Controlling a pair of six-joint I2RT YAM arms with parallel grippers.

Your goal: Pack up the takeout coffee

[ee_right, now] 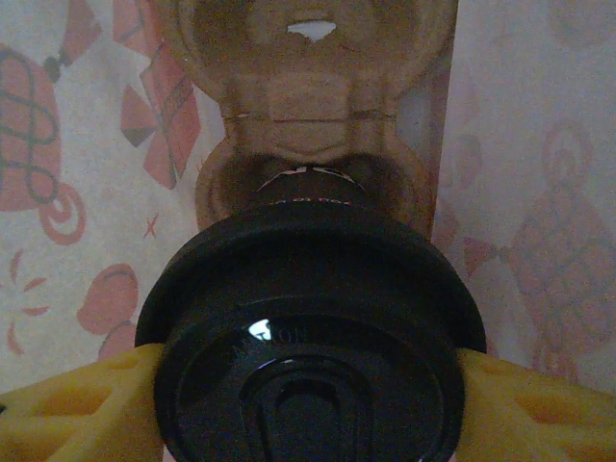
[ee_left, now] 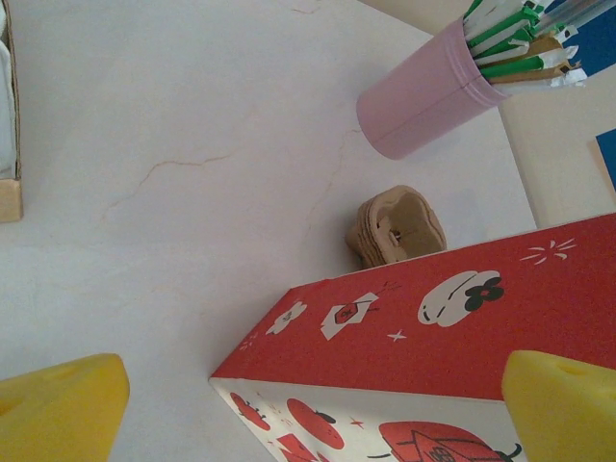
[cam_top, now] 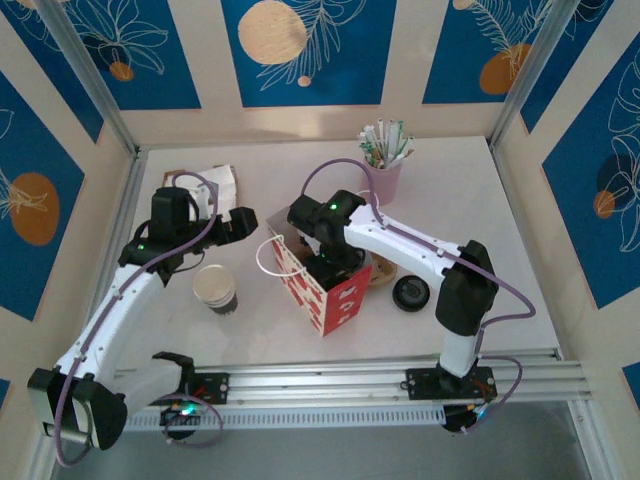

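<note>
A white table (cam_top: 480, 200) is seen from above, with two white robot arms reaching in from its near edge. A red-and-white printed bag (cam_top: 335, 295) stands upright at the middle of the table. The right gripper (cam_top: 322, 262) is lowered into the bag's open top.

Inside the bag, the takeout coffee (ee_right: 308, 289) is seen from above by its round black lid. It is clamped between the right gripper's yellow fingers (ee_right: 67, 404), one pressed against each side of the lid. Below the cup, a brown cardboard cup carrier (ee_right: 308, 96) lies in the bottom of the bag. Whether the cup rests in one of its pockets cannot be told.

The left gripper (cam_top: 243, 225) is held above the table just to the left of the bag, its jaws spread wide apart with nothing between them.

A lidless paper cup (cam_top: 215, 288) stands on the table to the left of the bag, towards the near side. A stack of cardboard carriers (cam_top: 382, 270) lies just to the right of the bag, and a flat black lid (cam_top: 411, 293) lies beside it. A pink cup of sticks (cam_top: 385, 178) stands at the far side.
</note>
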